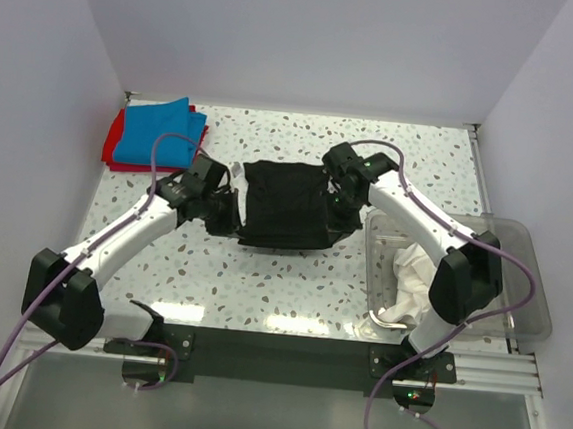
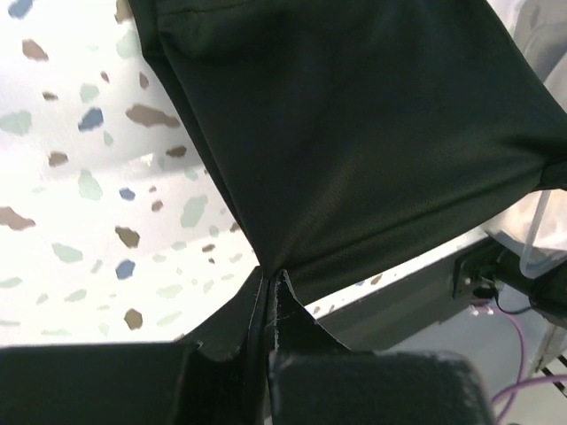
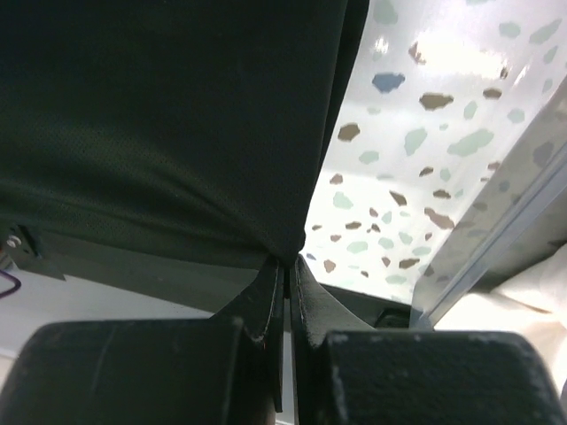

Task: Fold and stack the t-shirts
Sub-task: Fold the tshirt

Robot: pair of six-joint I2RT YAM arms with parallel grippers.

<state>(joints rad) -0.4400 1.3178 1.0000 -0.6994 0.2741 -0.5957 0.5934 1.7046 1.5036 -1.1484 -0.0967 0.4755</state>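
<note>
A plain black t-shirt (image 1: 285, 206) hangs stretched between my two grippers above the middle of the table. My left gripper (image 1: 225, 209) is shut on its left edge; in the left wrist view the cloth (image 2: 354, 142) runs up from the closed fingertips (image 2: 270, 276). My right gripper (image 1: 341, 207) is shut on its right edge; in the right wrist view the cloth (image 3: 159, 115) spreads from the closed fingertips (image 3: 288, 262). A folded bright blue t-shirt (image 1: 158, 135) lies on a folded red t-shirt (image 1: 114, 145) at the far left. White t-shirts (image 1: 413, 281) lie crumpled in the bin.
A clear plastic bin (image 1: 521, 285) stands at the right edge of the speckled table (image 1: 260, 292); its wall shows in the right wrist view (image 3: 496, 239). White walls close in the back and sides. A dark rail (image 1: 284, 353) runs along the near edge.
</note>
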